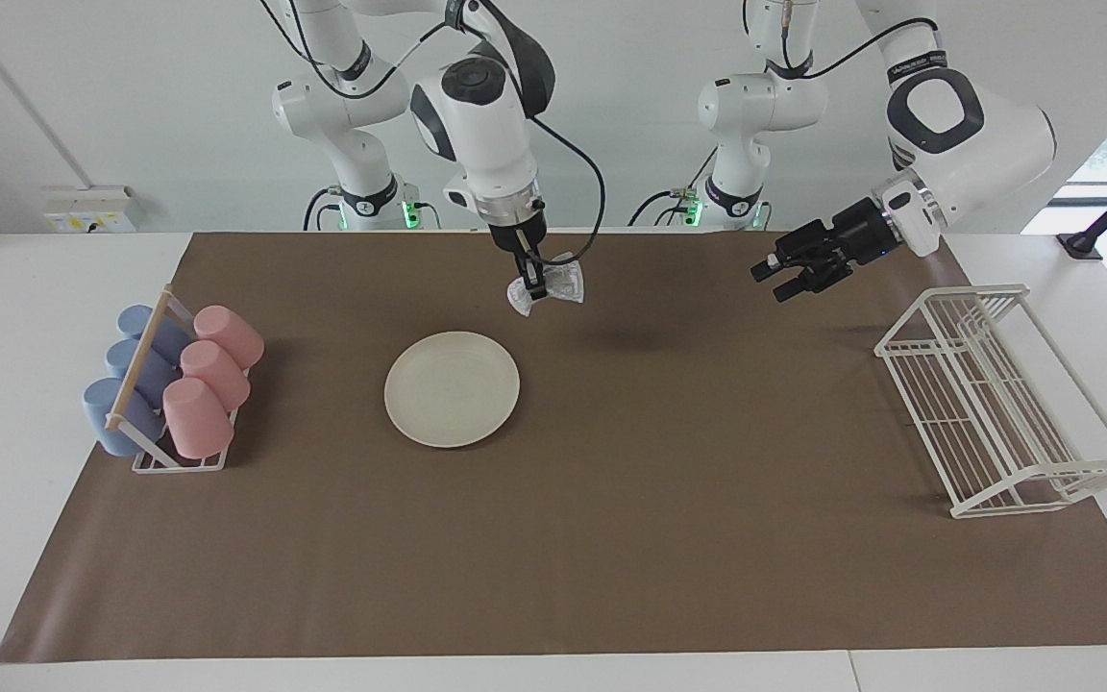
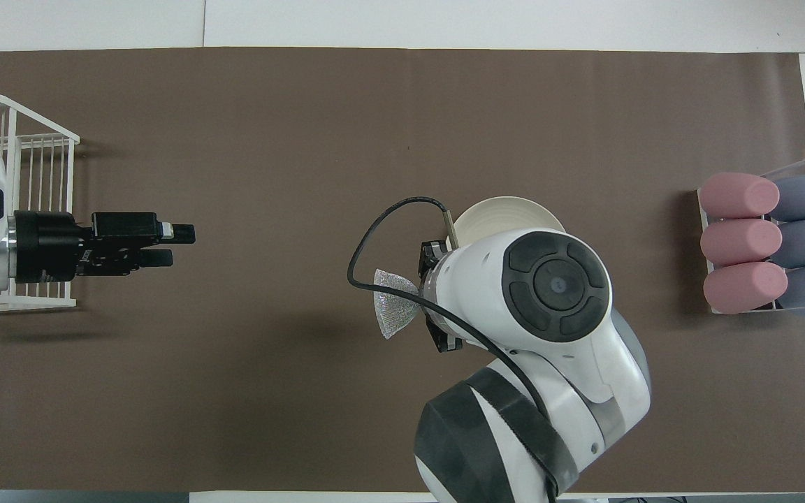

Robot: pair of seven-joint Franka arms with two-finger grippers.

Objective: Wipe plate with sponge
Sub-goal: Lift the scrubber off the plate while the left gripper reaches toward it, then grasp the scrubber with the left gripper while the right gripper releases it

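A white wall stands at the robots' edge of the brown mat [image 1: 611, 538]. The plate [image 1: 452, 388] lies mid-mat. The right gripper [image 1: 534, 288] pinches the sponge [image 1: 553, 284] above bare mat; lower it gently. The left gripper [image 1: 786, 273] waits, released.

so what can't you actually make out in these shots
- Plate: overhead view, mostly covered by the right arm's wrist.
- Right gripper: overhead view, hidden under that wrist; only the sponge pokes out.
- Rack: overhead view, cut off by the edge and crossed by the left gripper, which waits.
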